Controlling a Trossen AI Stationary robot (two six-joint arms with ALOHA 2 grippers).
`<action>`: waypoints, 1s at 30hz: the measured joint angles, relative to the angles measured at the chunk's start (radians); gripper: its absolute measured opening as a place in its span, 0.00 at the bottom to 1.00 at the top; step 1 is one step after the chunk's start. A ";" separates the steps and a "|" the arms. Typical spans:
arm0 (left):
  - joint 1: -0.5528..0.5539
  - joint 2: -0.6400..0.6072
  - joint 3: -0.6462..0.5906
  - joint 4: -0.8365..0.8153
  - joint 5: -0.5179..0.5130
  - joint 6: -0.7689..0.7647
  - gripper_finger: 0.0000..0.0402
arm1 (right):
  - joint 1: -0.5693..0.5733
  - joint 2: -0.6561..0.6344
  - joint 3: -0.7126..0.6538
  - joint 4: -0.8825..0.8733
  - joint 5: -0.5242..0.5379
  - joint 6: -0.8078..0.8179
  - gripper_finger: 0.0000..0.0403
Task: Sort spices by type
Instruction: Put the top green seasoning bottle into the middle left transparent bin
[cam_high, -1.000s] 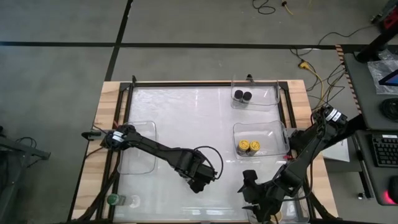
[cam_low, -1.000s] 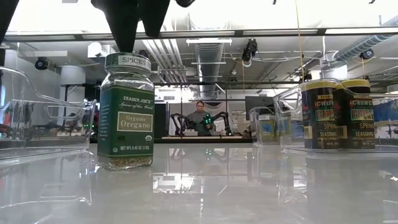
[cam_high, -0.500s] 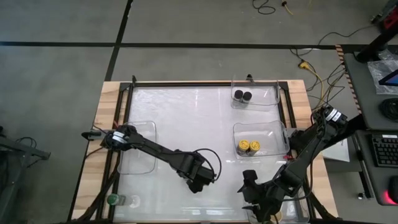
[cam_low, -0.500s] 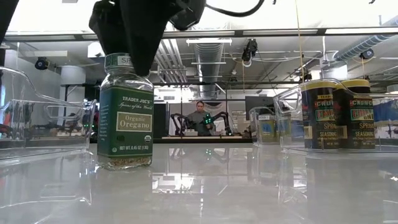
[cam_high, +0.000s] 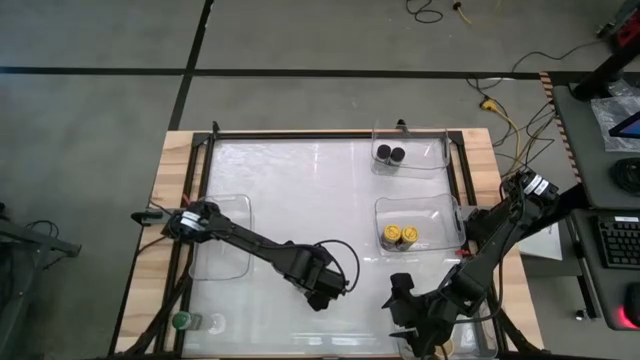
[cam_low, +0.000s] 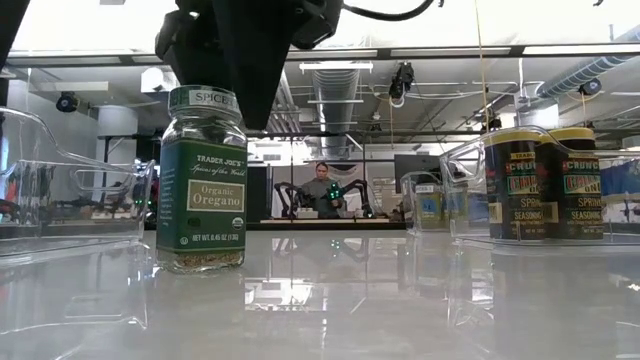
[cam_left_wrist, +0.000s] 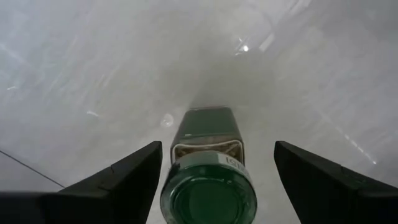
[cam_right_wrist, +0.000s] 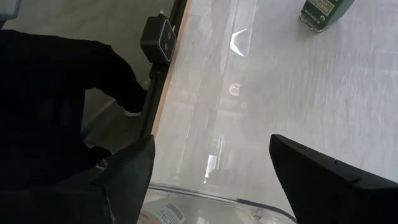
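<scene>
Grey workshop floor surrounds a glossy white table (cam_high: 330, 200) in the high view, where the left gripper (cam_high: 322, 292) hangs over the near middle and the right gripper (cam_high: 415, 318) sits at the near right edge. Two black-lidded jars (cam_high: 390, 154) share the far clear bin (cam_high: 410, 148); two yellow-lidded jars (cam_high: 399, 236) share the bin (cam_high: 420, 222) nearer the right arm. Another green-lidded jar (cam_high: 181, 321) stands at the near left corner.

At table height, the oregano jar (cam_low: 203, 180) stands upright beneath the left arm, a seated person (cam_low: 322, 188) visible far behind.

From the left wrist, released fingers (cam_left_wrist: 115, 180) flank the jar's green lid (cam_left_wrist: 208, 198) without touching.

From the right wrist, spread fingers (cam_right_wrist: 323, 177) hold nothing; a clear bin's rim (cam_right_wrist: 217, 198) lies just below.
</scene>
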 joint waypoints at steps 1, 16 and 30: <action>0.000 0.000 -0.001 0.001 0.000 -0.003 0.73 | 0.000 0.000 0.000 0.000 0.000 0.000 0.77; 0.000 0.000 -0.072 0.000 0.056 -0.041 0.65 | 0.000 0.000 0.000 0.001 0.000 0.000 0.70; -0.035 0.000 0.018 -0.115 0.026 0.245 0.44 | 0.000 0.000 0.000 0.000 0.000 0.000 0.65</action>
